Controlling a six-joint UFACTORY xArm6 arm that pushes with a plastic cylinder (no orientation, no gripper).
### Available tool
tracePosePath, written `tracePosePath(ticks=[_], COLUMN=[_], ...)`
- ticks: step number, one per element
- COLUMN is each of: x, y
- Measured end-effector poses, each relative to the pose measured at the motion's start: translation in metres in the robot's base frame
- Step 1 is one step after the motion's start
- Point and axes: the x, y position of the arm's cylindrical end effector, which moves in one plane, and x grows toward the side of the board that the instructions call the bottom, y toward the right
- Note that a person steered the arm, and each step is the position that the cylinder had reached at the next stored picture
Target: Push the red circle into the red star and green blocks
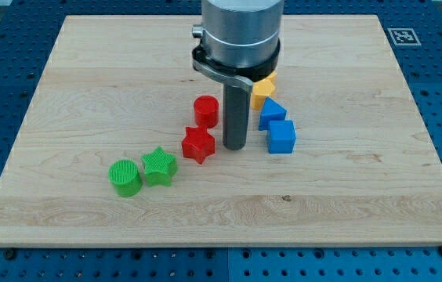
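Rod parked mid-frame among the blocks; no jawed end effector here, just a plain tip.

My tip (234, 147) sits just right of the red star (198, 145); red circle (206, 111) just above the star, green star (159, 167) and green circle (125, 177) lower left.

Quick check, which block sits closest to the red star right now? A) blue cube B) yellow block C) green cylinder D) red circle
D: the red circle sits just above the red star, nearly touching, while my tip stands at the star's right, with the other blocks farther off.
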Motion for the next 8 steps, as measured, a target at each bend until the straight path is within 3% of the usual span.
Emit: tracePosePath(ticks=[6, 8], x=[-0.005, -0.132], y=[-0.141, -0.137])
